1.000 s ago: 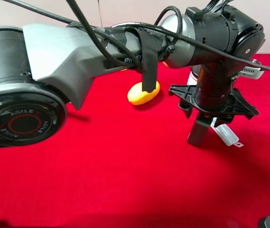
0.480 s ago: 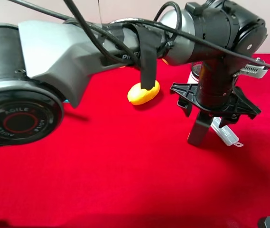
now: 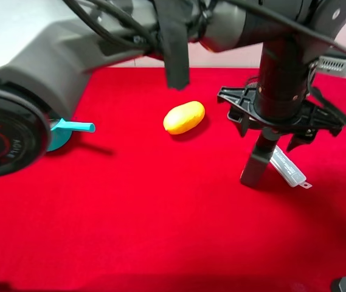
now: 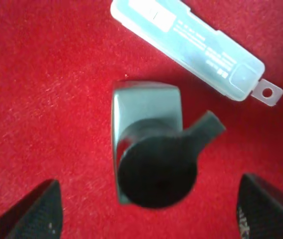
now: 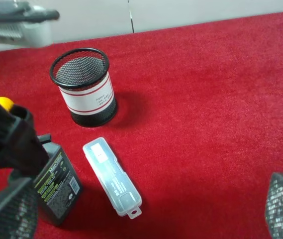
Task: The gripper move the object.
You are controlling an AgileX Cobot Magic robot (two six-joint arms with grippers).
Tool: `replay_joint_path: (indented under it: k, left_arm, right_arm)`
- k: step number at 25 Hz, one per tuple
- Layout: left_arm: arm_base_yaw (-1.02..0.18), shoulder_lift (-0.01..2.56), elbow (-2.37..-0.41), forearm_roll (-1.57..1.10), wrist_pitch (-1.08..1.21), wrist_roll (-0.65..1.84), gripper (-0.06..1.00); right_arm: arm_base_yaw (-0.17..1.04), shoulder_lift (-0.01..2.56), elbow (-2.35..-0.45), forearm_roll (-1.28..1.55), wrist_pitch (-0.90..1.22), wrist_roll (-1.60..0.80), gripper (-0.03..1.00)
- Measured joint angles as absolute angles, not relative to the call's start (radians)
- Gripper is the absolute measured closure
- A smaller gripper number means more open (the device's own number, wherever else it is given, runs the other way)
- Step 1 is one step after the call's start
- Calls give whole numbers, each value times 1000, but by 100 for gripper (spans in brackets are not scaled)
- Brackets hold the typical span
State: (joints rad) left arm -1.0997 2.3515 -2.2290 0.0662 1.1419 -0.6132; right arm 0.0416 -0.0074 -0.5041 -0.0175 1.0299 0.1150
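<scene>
Far left, a teal piece [image 3: 69, 129] pokes out from behind the arm, not involved; near the middle a yellow oval [image 3: 183, 117] lies on the red cloth [image 3: 160, 231], well apart from the work. Right of middle the pump bottle [image 3: 255, 169] stands upright on the cloth, and the left gripper [image 4: 151, 211] hangs straight above it. Jaws spread wide, one finger each side of the pump top, touching nothing and holding nothing. A translucent case [image 3: 288, 171] lies flat just beside the bottle on its right, with a thin gap showing in the left wrist view. The mesh cup [image 5: 84, 87] stands farther back, clear of both. The right gripper [image 5: 146, 211] is off to the right, also wide open and empty, looks parked. Step in hand reads as the rise away from the bottle. To grasp it well: keep centred on the bottle body, go low enough that the fingers pass the pump top and meet the flat sides of the body, not the cap or the nozzle, which sticks out on the case side. Mind the finger on the case side, it could land on the case or shove it. Close evenly so the tall narrow bottle doesn't tip, then lift straight up before any sideways travel
</scene>
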Motion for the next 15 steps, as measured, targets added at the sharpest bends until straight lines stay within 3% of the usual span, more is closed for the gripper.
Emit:
replay_joint_path:
  k: [15]
  left_arm:
    - [-1100,2263,-2326,66,1179,-517,24]
  right_arm:
    - [42,-7,-504,-15,1030,115,27]
